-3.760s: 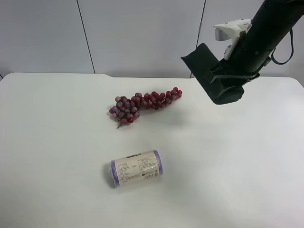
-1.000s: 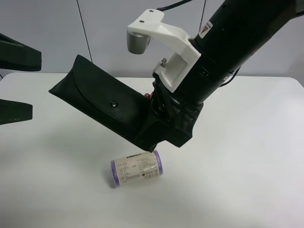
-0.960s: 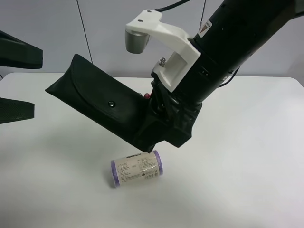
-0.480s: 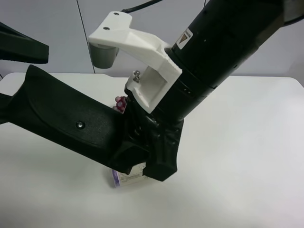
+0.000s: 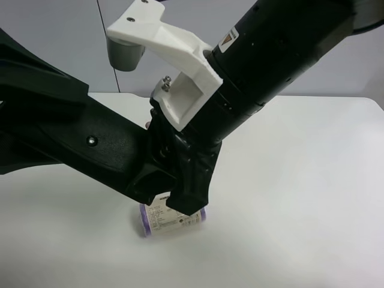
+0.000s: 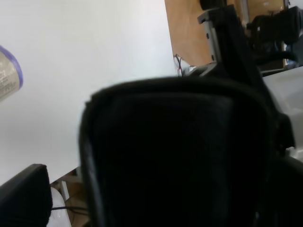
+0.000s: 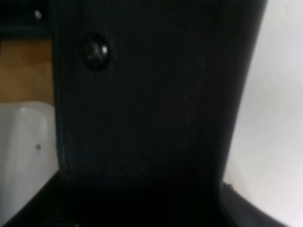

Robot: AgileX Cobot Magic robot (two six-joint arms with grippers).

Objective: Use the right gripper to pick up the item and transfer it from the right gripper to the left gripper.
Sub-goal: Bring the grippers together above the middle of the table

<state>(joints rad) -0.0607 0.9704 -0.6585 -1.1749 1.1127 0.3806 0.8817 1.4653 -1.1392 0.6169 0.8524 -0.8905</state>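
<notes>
Moved farther across, the case [image 5: 102,150] now has its far end between the left hand's [image 5: 36,123] spread fingers, one visibly clear of it. Right hand [image 5: 161,177] clamps the near end, above the roll [image 5: 171,220].

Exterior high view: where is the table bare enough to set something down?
Bare: the table right of the roll and arm, and the near strip left of the roll. Crowded: mid-left, around the case.
</notes>
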